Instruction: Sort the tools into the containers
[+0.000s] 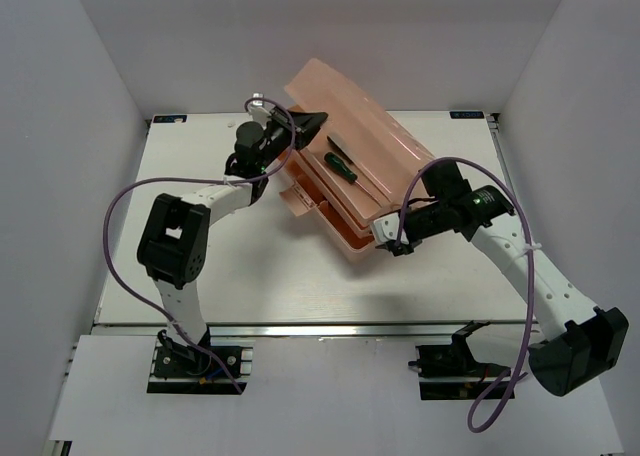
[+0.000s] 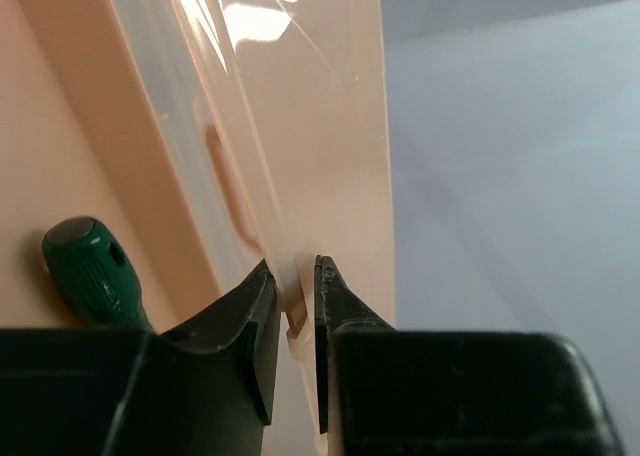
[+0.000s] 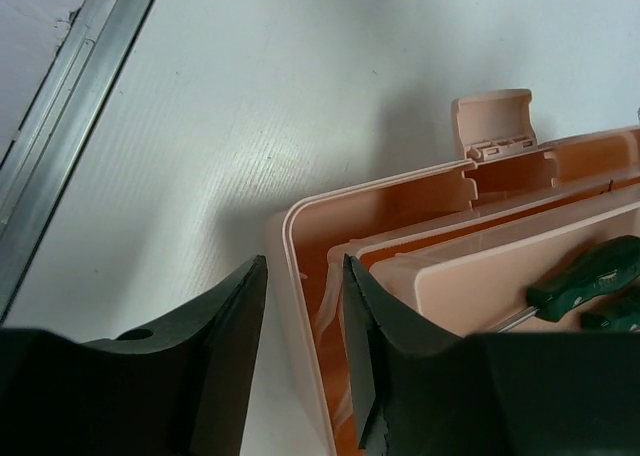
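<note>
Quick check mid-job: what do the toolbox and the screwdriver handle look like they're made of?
The toolbox looks like moulded plastic, salmon-pink, smooth and glossy: thin rounded walls, and light shows through its thin edge in the left wrist view. The screwdriver handle is probably green plastic or rubber, matte, with a dimpled grip texture; which one I cannot tell.

green screwdriver (image 2: 88, 273) shaft hidden behind left gripper (image 2: 294, 271) finger, second green handle (image 3: 615, 318) cropped at right edge, toolbox (image 3: 290, 226) cut off in both wrist views
</note>
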